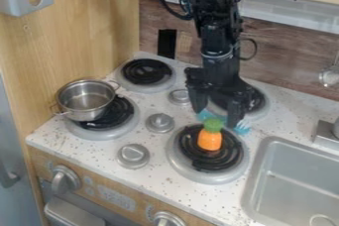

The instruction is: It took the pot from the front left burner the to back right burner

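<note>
My gripper [216,115] is over the right side of the stove, between the two right burners, with its fingers spread apart and open. The silver pot [86,100] with two side handles sits on the front left burner [129,122], off toward its left and rear, well left of the gripper. Partly hidden behind the gripper is the back right burner [259,100].
An orange toy with a green top [210,140] stands on the front right burner [232,156]. A teal item [242,128] lies by the fingertips. The back left burner [147,72], knobs [159,122] and sink [298,180] surround the work area.
</note>
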Robot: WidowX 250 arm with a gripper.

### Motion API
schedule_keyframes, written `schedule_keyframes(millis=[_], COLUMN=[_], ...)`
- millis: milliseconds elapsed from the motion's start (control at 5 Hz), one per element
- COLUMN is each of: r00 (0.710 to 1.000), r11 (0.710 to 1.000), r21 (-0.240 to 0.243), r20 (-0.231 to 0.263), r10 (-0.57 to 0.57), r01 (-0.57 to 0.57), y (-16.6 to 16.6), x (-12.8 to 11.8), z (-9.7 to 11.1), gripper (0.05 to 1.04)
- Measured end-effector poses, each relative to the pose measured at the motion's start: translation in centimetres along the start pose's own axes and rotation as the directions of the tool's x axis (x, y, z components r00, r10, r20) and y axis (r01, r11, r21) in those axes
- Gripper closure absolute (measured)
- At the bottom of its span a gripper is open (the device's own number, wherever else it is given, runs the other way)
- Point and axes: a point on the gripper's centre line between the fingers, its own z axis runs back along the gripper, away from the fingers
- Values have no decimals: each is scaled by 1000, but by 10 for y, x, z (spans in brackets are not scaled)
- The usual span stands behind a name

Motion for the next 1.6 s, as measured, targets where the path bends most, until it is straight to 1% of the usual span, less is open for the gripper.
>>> schedule_keyframes(millis=[200,400,600,800,1000,1200,1400,1600], r00=[999,997,992,984,971,956,945,949], r11=[1000,999,993,984,970,953,935,933], r21=[-5,-10,-2,20,58,79,139,183], r20=[-42,-62,-51,9,34,38,26,4], r10=[13,46,114,176,236,292,325,314], r01=[-13,-47,-114,-176,-237,-294,-325,-310], y=[2,14,41,71,102,131,154,171], x=[-9,-16,-20,-21,-25,-28,-26,-23], z=[-12,-12,-4,15,20,12,1,-11], gripper=[85,85,85,85,85,85,85,85])
